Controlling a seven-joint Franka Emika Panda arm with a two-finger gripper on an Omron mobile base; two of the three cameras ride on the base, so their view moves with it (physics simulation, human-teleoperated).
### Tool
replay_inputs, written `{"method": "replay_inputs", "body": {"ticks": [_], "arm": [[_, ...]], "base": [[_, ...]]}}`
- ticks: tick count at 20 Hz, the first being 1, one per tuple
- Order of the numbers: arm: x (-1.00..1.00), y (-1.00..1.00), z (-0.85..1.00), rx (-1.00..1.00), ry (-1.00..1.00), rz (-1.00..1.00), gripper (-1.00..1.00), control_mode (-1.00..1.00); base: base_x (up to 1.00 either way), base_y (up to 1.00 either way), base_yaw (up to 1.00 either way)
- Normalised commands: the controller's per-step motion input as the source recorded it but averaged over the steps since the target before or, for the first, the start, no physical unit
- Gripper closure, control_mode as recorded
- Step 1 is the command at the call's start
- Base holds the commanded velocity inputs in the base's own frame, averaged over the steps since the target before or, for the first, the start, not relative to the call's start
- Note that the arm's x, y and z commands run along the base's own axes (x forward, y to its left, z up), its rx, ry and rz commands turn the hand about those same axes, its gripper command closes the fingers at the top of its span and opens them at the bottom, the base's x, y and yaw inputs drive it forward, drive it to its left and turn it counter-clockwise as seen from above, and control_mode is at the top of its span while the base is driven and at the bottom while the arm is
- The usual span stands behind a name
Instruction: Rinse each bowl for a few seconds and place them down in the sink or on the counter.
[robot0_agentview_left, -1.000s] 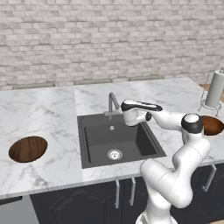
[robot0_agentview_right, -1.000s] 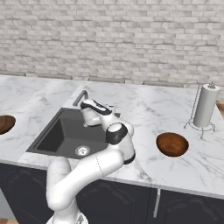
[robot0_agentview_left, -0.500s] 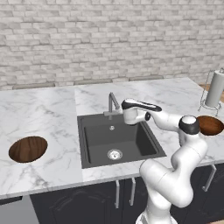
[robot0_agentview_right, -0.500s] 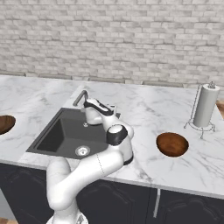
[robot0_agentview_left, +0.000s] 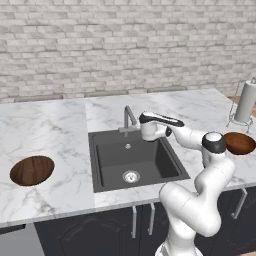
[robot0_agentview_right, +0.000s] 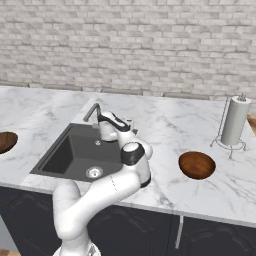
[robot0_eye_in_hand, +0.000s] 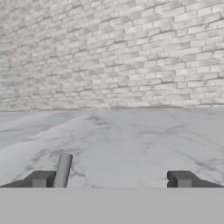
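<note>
Two wooden bowls were left on the counter (robot0_agentview_left: 55, 125), well apart, one on each side of the sink (robot0_agentview_left: 135, 160): the left bowl (robot0_agentview_left: 32, 170) lay near the front edge at the far left, and the right bowl (robot0_agentview_right: 197, 165) sat to the right of the arm, near the paper towel holder (robot0_agentview_right: 234, 121). Neither bowl was touched, so the rinsing was judged not yet begun. The long marble counter was backed by a grey brick wall (robot0_agentview_left: 125, 45), and the dark square sink was recessed at its middle, with a steel drain (robot0_agentview_left: 131, 176) in the basin floor.

The white arm was stretched out over the sink, with the hand held level at the far rim, just beside the faucet (robot0_agentview_left: 128, 120). This placement was judged to serve turning the water on before any bowl was fetched. In the hand view the gripper (robot0_eye_in_hand: 111, 178) was seen with its fingers spread wide, nothing being held between them, and a slim steel bar, probably the faucet (robot0_eye_in_hand: 62, 170), stood just inside the left fingertip (robot0_eye_in_hand: 40, 178). Whether contact was made could not be told.
</note>
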Motion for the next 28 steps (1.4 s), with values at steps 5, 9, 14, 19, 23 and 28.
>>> {"method": "replay_inputs", "body": {"ticks": [5,9,14,19,23,28], "arm": [[0.02,-0.34,-0.27,0.00,0.07,-0.03,-1.00,-1.00],[0.00,-0.51,-0.25,0.00,0.07,-0.07,-1.00,-1.00],[0.02,-0.48,-0.24,0.00,0.07,-0.11,-1.00,-1.00],[0.01,-0.50,-0.24,0.00,0.06,-0.14,-1.00,-1.00],[0.00,-0.71,-0.21,0.03,0.02,-0.14,-1.00,-1.00],[0.00,-0.86,-0.21,0.06,0.00,-0.11,-1.00,-1.00]], "base": [[0.00,0.00,0.00],[0.00,0.00,0.00],[0.00,0.00,0.00],[0.00,0.00,0.00],[0.00,0.00,0.00],[0.00,0.00,0.00]]}}
